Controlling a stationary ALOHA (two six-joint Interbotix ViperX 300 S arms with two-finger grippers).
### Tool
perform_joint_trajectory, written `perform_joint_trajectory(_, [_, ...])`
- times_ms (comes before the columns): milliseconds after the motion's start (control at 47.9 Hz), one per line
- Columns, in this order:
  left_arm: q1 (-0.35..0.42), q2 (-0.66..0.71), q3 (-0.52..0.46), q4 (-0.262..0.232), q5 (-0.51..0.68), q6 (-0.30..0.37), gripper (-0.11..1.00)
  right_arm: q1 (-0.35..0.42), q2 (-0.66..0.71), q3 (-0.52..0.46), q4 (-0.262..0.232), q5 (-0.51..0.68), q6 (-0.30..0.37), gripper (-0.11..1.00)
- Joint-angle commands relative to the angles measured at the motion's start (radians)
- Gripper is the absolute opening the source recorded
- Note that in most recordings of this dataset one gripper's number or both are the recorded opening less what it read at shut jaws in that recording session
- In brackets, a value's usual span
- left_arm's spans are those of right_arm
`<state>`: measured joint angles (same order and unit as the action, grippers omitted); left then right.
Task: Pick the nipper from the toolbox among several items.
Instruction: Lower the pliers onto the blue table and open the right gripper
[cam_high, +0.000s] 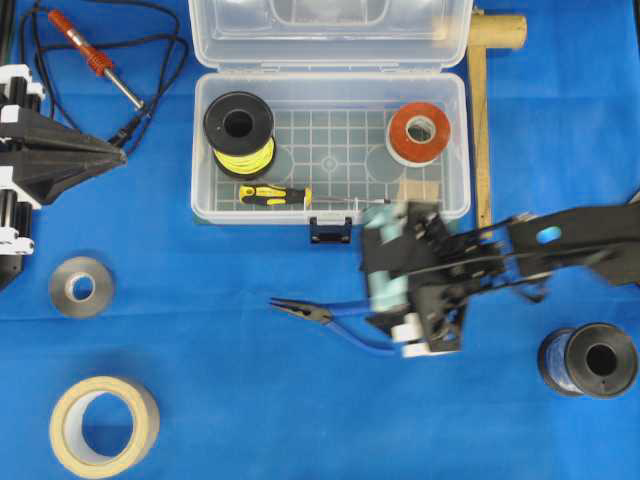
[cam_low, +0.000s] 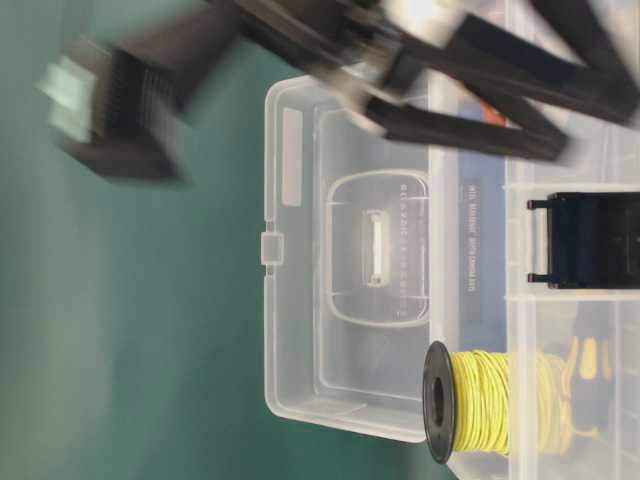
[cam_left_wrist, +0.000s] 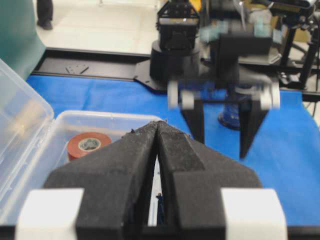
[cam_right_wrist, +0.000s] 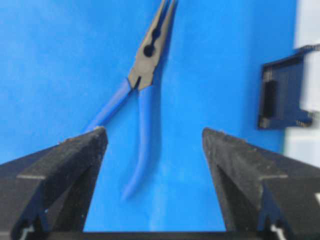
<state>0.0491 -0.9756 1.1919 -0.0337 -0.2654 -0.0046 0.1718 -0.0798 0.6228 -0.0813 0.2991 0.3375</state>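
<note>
Overhead, we see the nipper (cam_high: 325, 318) lying on the blue cloth outside the toolbox (cam_high: 330, 150), long axis pointing left, handles beneath our nearer right gripper (cam_right_wrist: 155, 145), spread wide and empty; left gripper (cam_left_wrist: 159, 150) pinched closed.

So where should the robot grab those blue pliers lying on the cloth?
Probably around the two blue handles of the nipper, coming straight down from above. It lies flat on the cloth, the handles are its thickest part, and the open right gripper already hangs over them.
</note>
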Motion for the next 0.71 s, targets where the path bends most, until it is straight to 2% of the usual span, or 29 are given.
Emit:
perform_joint_trajectory(0, [0.002, 0.005, -0.009, -0.002, -0.005, -0.002, 0.0, -0.008, -0.137, 0.032, -0.028, 0.002, 0.002, 0.75])
perform_joint_trajectory(271, [0.002, 0.003, -0.006, -0.002, -0.005, -0.003, 0.0, -0.064, -0.485, 0.244, -0.067, -0.002, 0.003, 0.76])
perform_joint_trajectory(459, [0.002, 0.005, -0.005, -0.002, -0.009, -0.005, 0.0, -0.092, -0.753, 0.402, -0.078, -0.002, 0.003, 0.76])
perform_joint_trajectory(689, [-0.005, 0.005, -0.003, -0.002, -0.011, -0.006, 0.0, -0.147, -0.986, 0.577, -0.078, -0.003, 0.003, 0.76])
